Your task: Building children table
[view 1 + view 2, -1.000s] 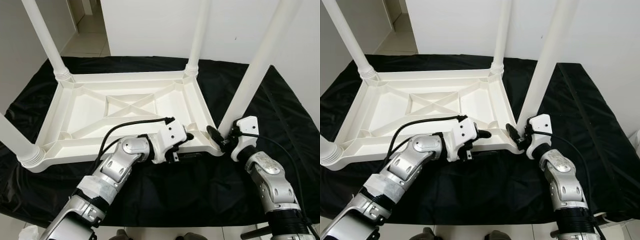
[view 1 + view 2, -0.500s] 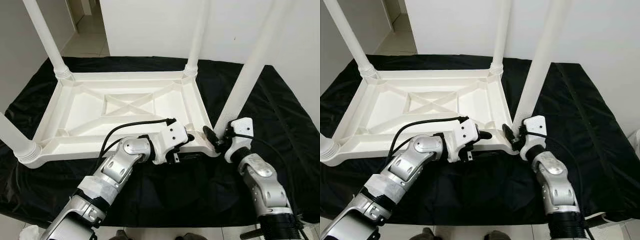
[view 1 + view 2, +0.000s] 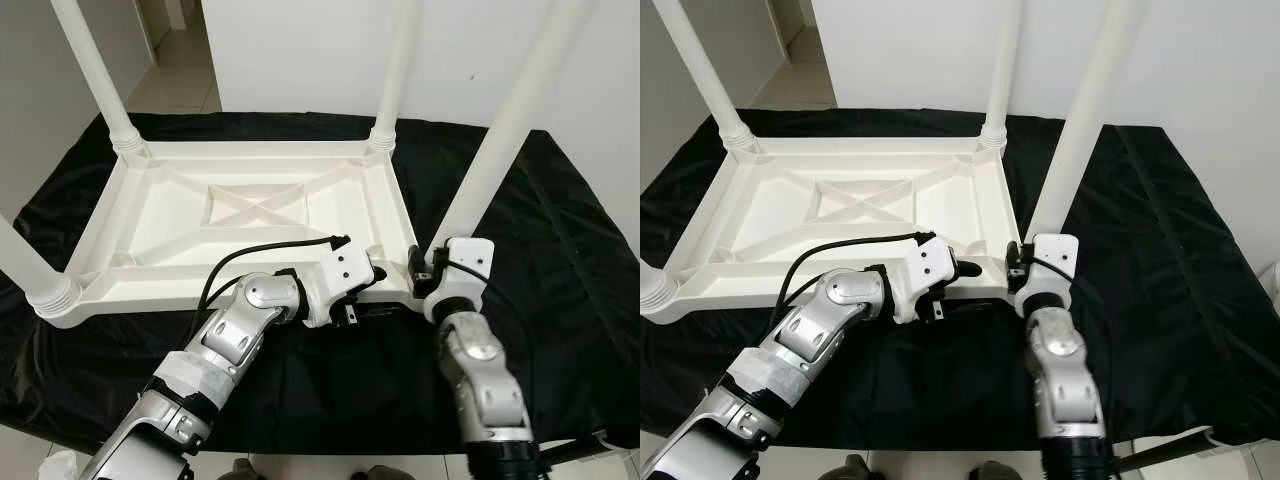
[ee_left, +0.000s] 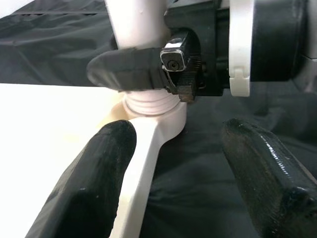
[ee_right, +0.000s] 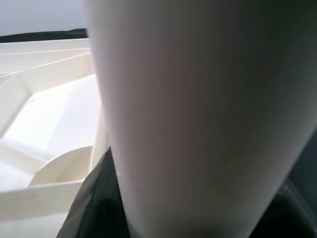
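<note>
The white plastic children's table (image 3: pixel 200 288) lies upside down on a black cloth, its legs pointing up. My left gripper (image 3: pixel 374 273) is at the table's near rim, close to the near right corner. In the left wrist view its fingers (image 4: pixel 94 193) are open, with the rim running between them. My right gripper (image 3: pixel 424 274) is at the base of the near right leg (image 3: pixel 500 130). In the right wrist view that leg (image 5: pixel 198 99) sits tight between dark fingers (image 5: pixel 91 203). One right finger (image 4: pixel 129 72) lies across the leg above its ribbed socket.
The black cloth (image 3: pixel 560 250) covers the work table under the children's table. The other legs stand at the far left (image 3: pixel 95 70), far right (image 3: pixel 395 70) and near left (image 3: pixel 25 265). A white wall is behind, and a tiled doorway (image 3: pixel 180 80) opens at the far left.
My right arm has swung left, and its gripper has turned in place round the near right leg's base. The left arm has stayed at the rim.
</note>
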Controlling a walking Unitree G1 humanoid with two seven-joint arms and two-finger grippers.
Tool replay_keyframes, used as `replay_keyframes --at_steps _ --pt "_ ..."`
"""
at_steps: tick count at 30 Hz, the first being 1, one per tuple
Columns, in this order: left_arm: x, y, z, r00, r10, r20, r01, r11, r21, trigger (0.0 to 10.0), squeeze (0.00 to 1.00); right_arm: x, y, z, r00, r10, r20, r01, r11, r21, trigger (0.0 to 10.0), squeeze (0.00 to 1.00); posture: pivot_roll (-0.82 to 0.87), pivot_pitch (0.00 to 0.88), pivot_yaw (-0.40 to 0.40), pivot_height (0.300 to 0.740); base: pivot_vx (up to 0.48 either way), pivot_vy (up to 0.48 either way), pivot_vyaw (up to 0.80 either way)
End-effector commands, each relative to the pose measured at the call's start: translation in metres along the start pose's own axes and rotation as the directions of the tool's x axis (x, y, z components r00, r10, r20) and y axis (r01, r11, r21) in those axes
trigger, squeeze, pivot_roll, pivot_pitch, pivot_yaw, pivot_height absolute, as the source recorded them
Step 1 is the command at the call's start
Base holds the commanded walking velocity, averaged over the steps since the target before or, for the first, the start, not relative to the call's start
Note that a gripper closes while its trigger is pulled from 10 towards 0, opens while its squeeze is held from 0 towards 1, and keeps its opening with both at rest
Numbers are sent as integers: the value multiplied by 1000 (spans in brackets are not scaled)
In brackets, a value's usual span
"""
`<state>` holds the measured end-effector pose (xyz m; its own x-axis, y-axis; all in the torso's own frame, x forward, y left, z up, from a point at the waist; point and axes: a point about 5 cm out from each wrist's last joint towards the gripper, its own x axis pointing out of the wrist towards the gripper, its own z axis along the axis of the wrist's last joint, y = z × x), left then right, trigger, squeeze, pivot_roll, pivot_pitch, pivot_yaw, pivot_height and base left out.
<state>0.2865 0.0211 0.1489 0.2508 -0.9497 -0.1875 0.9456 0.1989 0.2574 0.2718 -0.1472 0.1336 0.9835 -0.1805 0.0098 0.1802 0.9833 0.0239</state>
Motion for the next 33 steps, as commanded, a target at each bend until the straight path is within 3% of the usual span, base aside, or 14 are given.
replay_keyframes --at_steps 1,4,8,9,11,12,18,19,22,23,27,29,33 --pt "0 1 -1 1000 15 -15 -14 1000 10 10000 0 -6 -8 -8 988 -150 -33 149 989 -20 10000 0 -50 0 17 740 0 0 0" --pt "0 1 -1 1000 14 -15 -13 1000 10 10000 0 -8 -7 -7 979 -203 -34 202 979 -20 10000 0 -51 0 19 740 0 0 0" --pt "0 1 -1 1000 11 -14 -10 1000 8 10000 0 -7 -7 -2 985 -170 -11 170 985 38 10000 0 -51 0 20 740 0 0 0" --pt "0 1 -1 1000 10 -14 -10 1000 8 10000 0 -7 -8 -1 987 -162 -3 162 986 40 10000 812 -50 0 20 740 0 0 0" --pt "0 1 -1 1000 10 -14 -10 1000 8 10000 0 -7 -8 -1 987 -162 -3 162 986 40 10000 812 -50 0 20 740 0 0 0" --pt "0 1 -1 1000 10 -15 -10 1000 8 10000 0 -8 -8 -1 986 -164 2 164 986 40 10000 1000 -50 0 20 740 0 0 0" --pt "-1 1 -1 1000 14 -16 -14 1000 7 10000 0 -9 -7 1 995 -94 16 93 994 51 10000 1000 -44 0 12 740 0 0 0" --pt "-1 1 -1 1000 15 -16 -15 1000 8 10000 0 -9 -7 0 1000 -10 16 9 999 49 10000 694 -44 0 11 740 0 0 0" --pt "-1 1 -1 1000 17 -16 -17 1000 9 10000 0 -10 -6 0 996 87 15 -87 995 45 10000 694 -44 0 11 740 0 0 0" --pt "-1 1 -1 1000 17 -15 -16 1000 9 10000 0 -9 -9 0 992 125 16 -126 992 28 10000 0 -47 0 11 740 0 0 0" --pt "1 2 0 1000 14 -11 -14 1000 11 10000 0 -4 -25 0 967 255 9 -254 965 -72 10000 0 -49 0 12 740 0 0 0" --pt "1 2 1 1000 12 -9 -12 1000 13 10000 0 -3 -29 4 929 370 16 -368 926 -91 10000 0 -50 0 12 740 0 0 0" --pt "2 2 1 1000 10 -8 -10 1000 17 10000 0 3 -34 7 909 416 16 -410 901 -140 10000 0 -49 0 13 740 0 0 0"
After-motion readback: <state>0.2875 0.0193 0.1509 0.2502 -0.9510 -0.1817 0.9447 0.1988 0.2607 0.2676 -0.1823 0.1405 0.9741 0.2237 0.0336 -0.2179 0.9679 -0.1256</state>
